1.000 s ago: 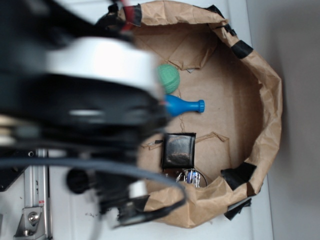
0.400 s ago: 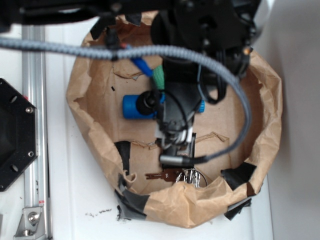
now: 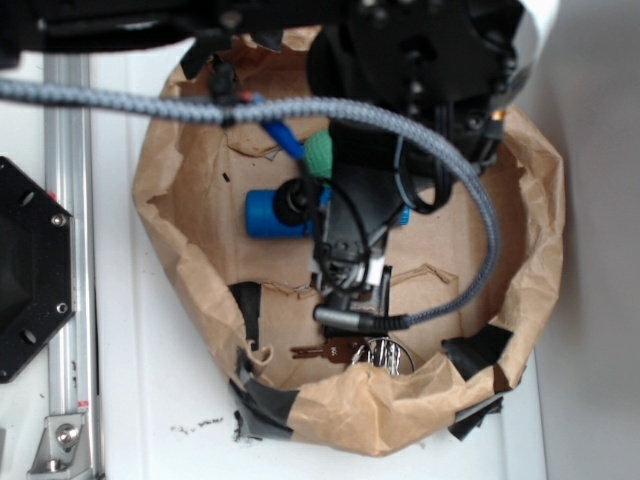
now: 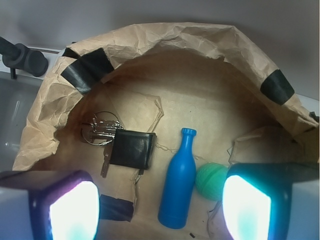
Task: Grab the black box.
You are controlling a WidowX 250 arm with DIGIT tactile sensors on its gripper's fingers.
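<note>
In the wrist view the black box [image 4: 131, 148] lies flat on the brown paper floor, ahead of and slightly left of my gripper [image 4: 160, 210]. The gripper is open, its two lit fingers [image 4: 70, 207] wide apart at the bottom corners with nothing between them, and it is still short of the box. A bunch of keys [image 4: 100, 131] touches the box's left side. In the exterior view the gripper [image 3: 350, 295] hangs over the spot where the box lies and hides it.
A blue bottle [image 4: 178, 182] lies right of the box, with a green ball [image 4: 212, 181] beside it. The crumpled paper bag wall [image 3: 540, 200] rings everything, patched with black tape. A big black hexagonal plate [image 3: 25, 270] sits outside at the left.
The arm swung from the left, where it filled the view as a blur, to over the bag's middle. It now covers the black box in the exterior view. Since 0.4 s ago it has hardly moved.
</note>
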